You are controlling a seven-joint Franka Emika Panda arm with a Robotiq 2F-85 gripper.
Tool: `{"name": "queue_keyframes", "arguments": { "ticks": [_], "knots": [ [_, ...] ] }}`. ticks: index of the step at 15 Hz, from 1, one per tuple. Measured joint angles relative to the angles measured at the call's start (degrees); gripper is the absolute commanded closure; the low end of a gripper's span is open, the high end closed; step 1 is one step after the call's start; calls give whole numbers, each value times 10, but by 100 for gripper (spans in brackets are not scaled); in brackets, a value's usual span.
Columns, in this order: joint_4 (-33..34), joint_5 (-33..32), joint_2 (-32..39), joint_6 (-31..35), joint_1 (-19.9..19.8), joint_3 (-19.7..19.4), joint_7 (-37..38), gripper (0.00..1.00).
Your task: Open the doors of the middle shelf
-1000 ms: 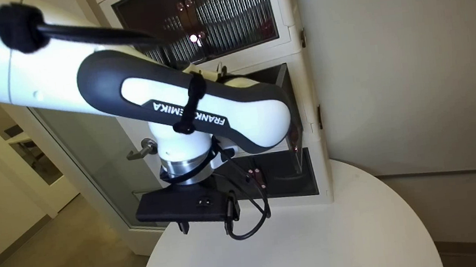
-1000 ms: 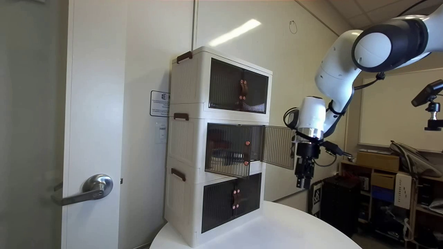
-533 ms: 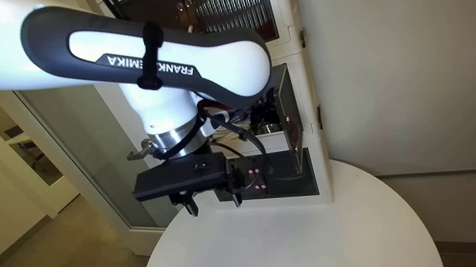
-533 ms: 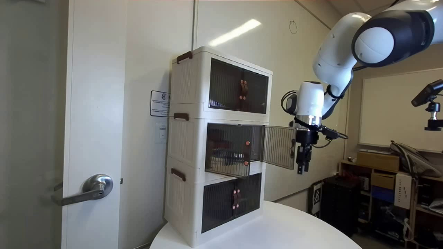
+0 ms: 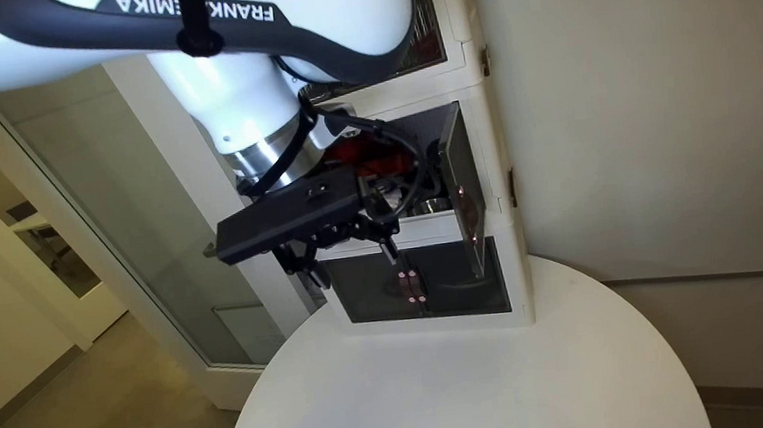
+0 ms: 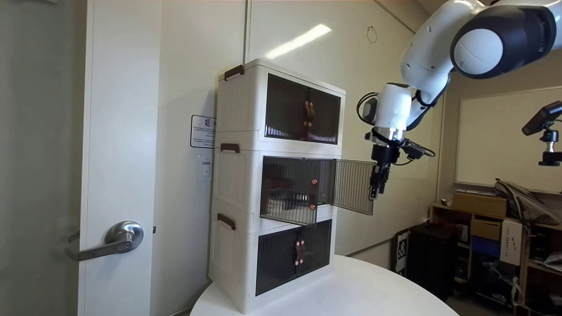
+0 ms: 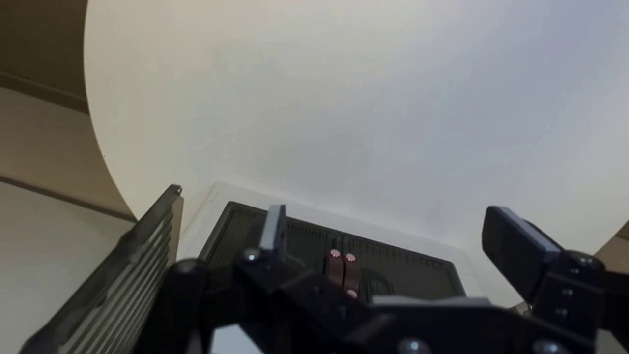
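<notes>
The middle shelf (image 6: 326,213) of the white cabinet has both doors swung outward. One door (image 6: 287,191) stands partly out in an exterior view, and the other door (image 6: 352,186) stands out wide. That wide door also shows edge-on in an exterior view (image 5: 463,184), and a slatted door panel (image 7: 123,280) is at the left of the wrist view. The remaining door is hidden behind the gripper in an exterior view. My gripper (image 5: 357,268) is open and empty in front of the cabinet, fingers (image 7: 385,211) wide apart, tilted downward. In an exterior view it (image 6: 375,195) overlaps a door edge; contact cannot be told.
Red items (image 5: 375,154) and a metal bowl (image 5: 433,205) sit inside the middle shelf. The lower doors (image 7: 393,275) and upper doors (image 6: 303,109) are shut. The cabinet stands on a round white table (image 5: 457,390). A room door with a handle (image 6: 125,237) is nearby.
My gripper has risen from well above the table to about the height of the middle shelf's lower part and tilted. The fingers now show spread more clearly. The doors have not moved.
</notes>
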Motion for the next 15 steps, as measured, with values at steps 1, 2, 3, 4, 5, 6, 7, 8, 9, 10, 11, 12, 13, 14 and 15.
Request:
{"name": "queue_keyframes", "arguments": {
  "ticks": [1, 2, 3, 4, 5, 6, 7, 8, 9, 10, 11, 12, 13, 14, 15],
  "knots": [
    [4, 0, -5, 0, 0, -1, 2, 0],
    [7, 1, -10, 0, 0, -1, 6, 0],
    [9, 1, -14, 0, 0, -1, 12, 0],
    [9, 1, -20, 0, -1, 2, 21, 0],
    [10, 1, -26, 0, -3, 8, 31, 0],
    [10, 1, -33, 0, -6, 16, 43, 0],
    [10, 1, -42, 0, -11, 29, 58, 0],
    [10, 1, -51, 0, -16, 43, 72, 0],
    [10, 1, -60, 0, -23, 58, 86, 0],
    [10, 1, -69, 0, -29, 73, 99, 0],
    [11, 1, -77, 0, -35, 87, 112, 0],
    [13, 1, -83, 0, -40, 98, 125, 0],
    [15, 1, -89, 0, -43, 107, 137, 0],
    [15, 0, -91, -1, -43, 110, 139, 0],
    [15, 0, -90, -3, -44, 111, 139, 0]
  ]
}}
